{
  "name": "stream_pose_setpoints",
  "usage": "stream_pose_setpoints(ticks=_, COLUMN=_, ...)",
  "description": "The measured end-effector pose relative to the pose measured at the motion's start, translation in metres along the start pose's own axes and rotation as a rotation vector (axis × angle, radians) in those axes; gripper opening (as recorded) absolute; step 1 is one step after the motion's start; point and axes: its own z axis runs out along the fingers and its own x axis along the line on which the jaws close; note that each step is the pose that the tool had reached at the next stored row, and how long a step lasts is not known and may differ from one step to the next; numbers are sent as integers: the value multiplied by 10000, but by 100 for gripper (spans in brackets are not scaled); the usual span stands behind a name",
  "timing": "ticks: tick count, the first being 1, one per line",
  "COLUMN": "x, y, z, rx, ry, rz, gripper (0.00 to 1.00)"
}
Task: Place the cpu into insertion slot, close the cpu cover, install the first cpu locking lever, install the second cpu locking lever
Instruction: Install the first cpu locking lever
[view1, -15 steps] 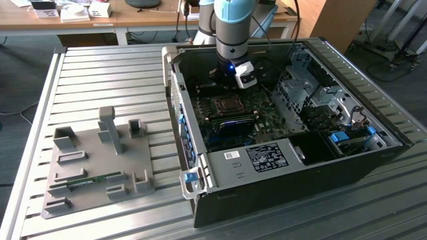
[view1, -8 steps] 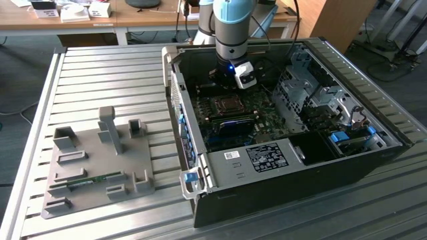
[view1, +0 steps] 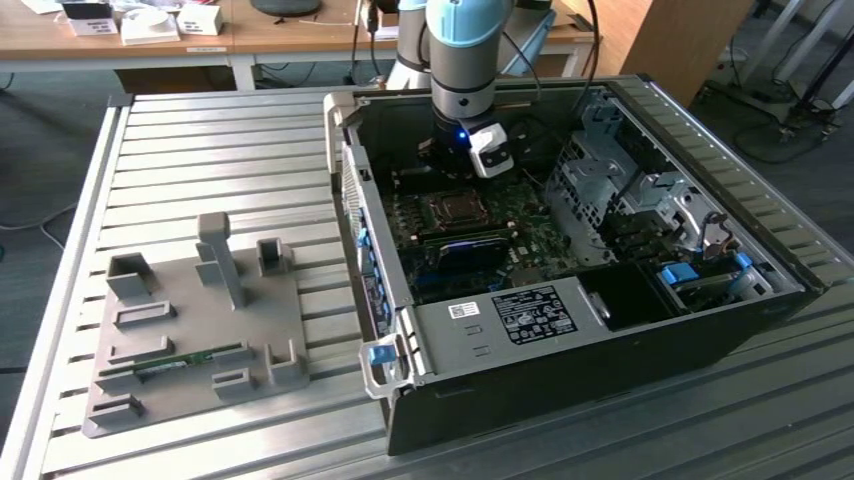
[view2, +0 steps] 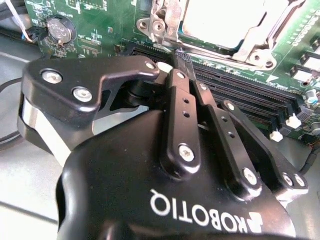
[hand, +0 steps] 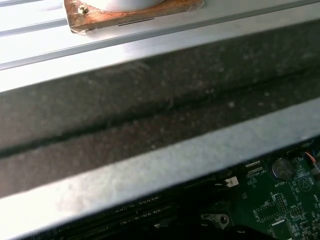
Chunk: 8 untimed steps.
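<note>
Exterior view: your end effector (view1: 461, 160) hangs inside the open computer case (view1: 747, 330), just beside the insertion slot (view1: 451, 210).

Second wrist view: its fingers (view2: 181, 107) look closed and empty; the cpu (view2: 225, 20) seems seated under the cpu cover (view2: 167, 22), so press levers squarely.

We see a big metal table (view1: 200, 150) with long grooves. Behind it stands a wooden desk (view1: 160, 45) holding small white boxes (view1: 147, 25). The floor (view1: 40, 170) is dark grey.
</note>
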Motion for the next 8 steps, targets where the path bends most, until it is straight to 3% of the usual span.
stream_pose_setpoints(ticks=8, x=6, y=-5, z=7, rx=13, ry=-28, rz=-9, gripper=11)
